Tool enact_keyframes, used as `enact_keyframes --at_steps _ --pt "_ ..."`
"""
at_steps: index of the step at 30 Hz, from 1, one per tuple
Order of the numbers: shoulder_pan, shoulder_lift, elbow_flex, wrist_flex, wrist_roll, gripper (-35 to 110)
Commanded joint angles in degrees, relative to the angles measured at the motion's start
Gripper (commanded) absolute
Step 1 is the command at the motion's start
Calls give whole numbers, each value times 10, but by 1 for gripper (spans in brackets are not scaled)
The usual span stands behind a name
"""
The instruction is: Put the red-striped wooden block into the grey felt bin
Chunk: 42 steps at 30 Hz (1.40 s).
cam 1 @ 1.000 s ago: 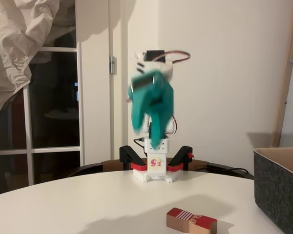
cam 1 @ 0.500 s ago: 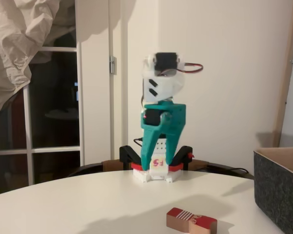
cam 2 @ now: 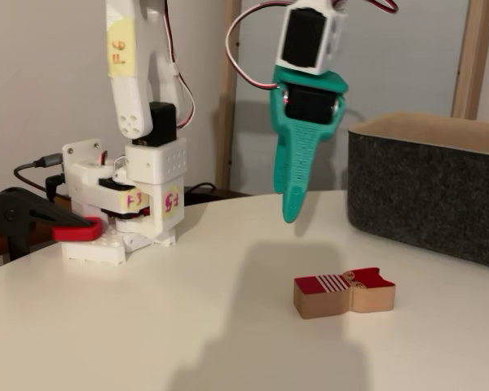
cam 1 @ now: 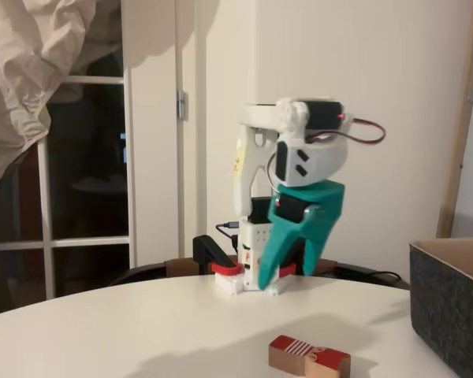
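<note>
The red-striped wooden block (cam 1: pixel 309 356) (cam 2: pixel 343 293) lies flat on the white table, its white-striped end to the left in both fixed views. My teal gripper (cam 1: pixel 284 276) (cam 2: pixel 290 213) hangs fingers-down above the table, up and to the left of the block and clear of it. A gap shows between its two fingers, so it is open and holds nothing. The grey felt bin (cam 1: pixel 449 307) (cam 2: pixel 428 195) stands at the right, its tan inside showing at the rim.
The arm's white base (cam 2: pixel 118 220) is fixed to the table's far edge by black clamps with red handles (cam 2: pixel 45 221). A cable (cam 1: pixel 363 274) trails behind the base. A glass door and pale curtain (cam 1: pixel 31 71) lie beyond the table.
The arm has swung forward, down and to the right. The gripper has turned from tilted and blurred to fingers-down, lower over the table. The block and bin have not moved.
</note>
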Motion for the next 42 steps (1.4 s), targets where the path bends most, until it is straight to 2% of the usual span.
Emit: enact_keyframes --at_steps 1,8,28,42 --pt "-11 -22 -18 -48 27 39" --pt "-17 -68 -19 -116 55 39" --pt "6 -149 -18 -189 140 37" --pt "12 -184 -16 -217 144 34"
